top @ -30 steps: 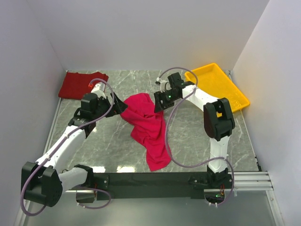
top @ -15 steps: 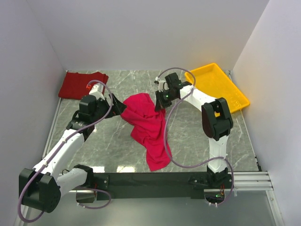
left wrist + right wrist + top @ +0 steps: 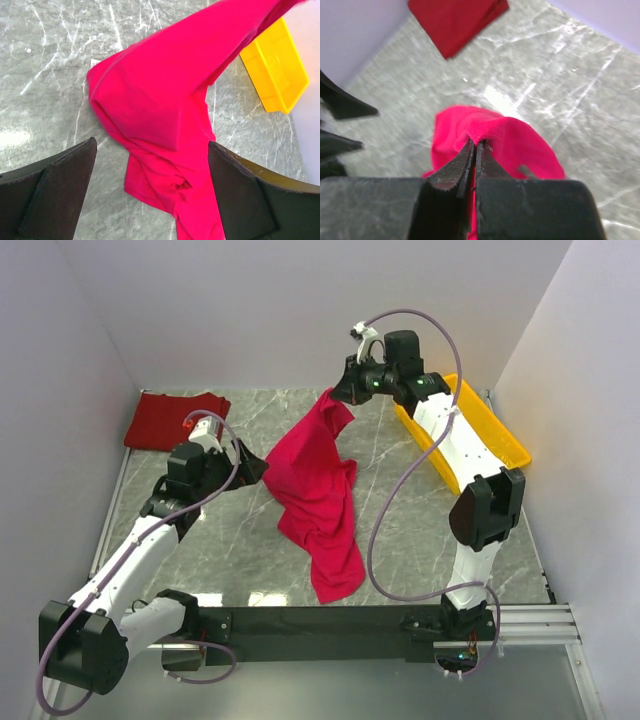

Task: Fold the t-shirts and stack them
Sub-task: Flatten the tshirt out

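- bright crimson cloth t-shirt [image 3: 315, 480]: one bit of its edge is held up in the air over the far-middle of the bench. From there the cloth runs down at a slant, and the rest sits crumpled on the grey marble-look bench [image 3: 420, 510], mid area. A long tail of it trails toward the near edge.
- small white tag [image 3: 96, 62] pokes out at the shirt's bunched edge, seen in the left wrist cam
- right end effector [image 3: 338, 395]: fingers pressed together, pinching a fold of the crimson shirt. Wrist cam shows the fabric humped up right over the fingertips [image 3: 470, 150].
- left end effector [image 3: 250, 465]: fingers spread wide, just beside the left edge of the crimson shirt. In its own cam the shirt lies on the bench past the two black fingers [image 3: 55, 185]. Can't tell if it's touching the cloth, doesn't look like a grip tho.
- darker maroon-red cloth t-shirt [image 3: 170, 418]: lying flat as a neat rectangle in the far-left corner of the bench, by the left wall, well apart from the crimson one
- yellow plastic tray [image 3: 500, 435]: far-right side of the bench w/ the right arm reaching across above it, apart from both shirts
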`<state>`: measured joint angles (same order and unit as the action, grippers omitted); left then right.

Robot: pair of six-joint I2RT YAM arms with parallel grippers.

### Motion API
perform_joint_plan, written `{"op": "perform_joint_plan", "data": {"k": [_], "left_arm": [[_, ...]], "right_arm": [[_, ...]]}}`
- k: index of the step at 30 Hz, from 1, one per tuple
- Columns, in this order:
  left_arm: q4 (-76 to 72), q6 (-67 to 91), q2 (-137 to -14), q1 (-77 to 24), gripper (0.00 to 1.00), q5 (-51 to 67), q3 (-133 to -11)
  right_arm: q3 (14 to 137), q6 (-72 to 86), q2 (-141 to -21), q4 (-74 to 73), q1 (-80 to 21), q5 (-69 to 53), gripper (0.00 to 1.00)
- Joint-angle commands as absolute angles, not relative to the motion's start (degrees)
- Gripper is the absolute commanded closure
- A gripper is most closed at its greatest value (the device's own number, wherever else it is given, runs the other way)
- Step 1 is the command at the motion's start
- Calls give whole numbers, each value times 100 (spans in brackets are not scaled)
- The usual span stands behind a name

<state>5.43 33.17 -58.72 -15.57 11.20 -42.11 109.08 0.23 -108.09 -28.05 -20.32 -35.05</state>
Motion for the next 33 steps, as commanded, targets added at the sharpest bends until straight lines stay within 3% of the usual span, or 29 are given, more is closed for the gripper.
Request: {"op": "perform_joint_plan", "data": {"k": [1,8,14,25,28,31,32,33], "left_arm": [[317,3086,-5880,-1617,2,1186,-4377],[44,2716,-6459,-1766,3,1379,-4859],[-404,2304,-7083,-2337,3,1310,-5387],[-1124,1125,-7760,-3102,4,70,-5915],[-1283,1072,-8049,-3094,12,175,-6090],[-898,1055,-8453,-3103,34,246,-6555],[-809,1098,-8542,-3103,49,168,-6757],[-661,1160,-8613,-3103,57,115,-6846]], "right_arm": [[10987,885,-10644,-2340,-1995,-3928,100],[11117,906,-10459,-2206,-1995,-3928,100],[11381,520,-10635,-2741,-2144,-5062,100],[11145,475,-10529,-3023,-2461,-5326,100],[11109,510,-10494,-3006,-2470,-5440,100],[11144,554,-10468,-2962,-2452,-5475,100],[11145,545,-10476,-2962,-2461,-5476,100],[11153,519,-10468,-2979,-2461,-5493,100]]}}
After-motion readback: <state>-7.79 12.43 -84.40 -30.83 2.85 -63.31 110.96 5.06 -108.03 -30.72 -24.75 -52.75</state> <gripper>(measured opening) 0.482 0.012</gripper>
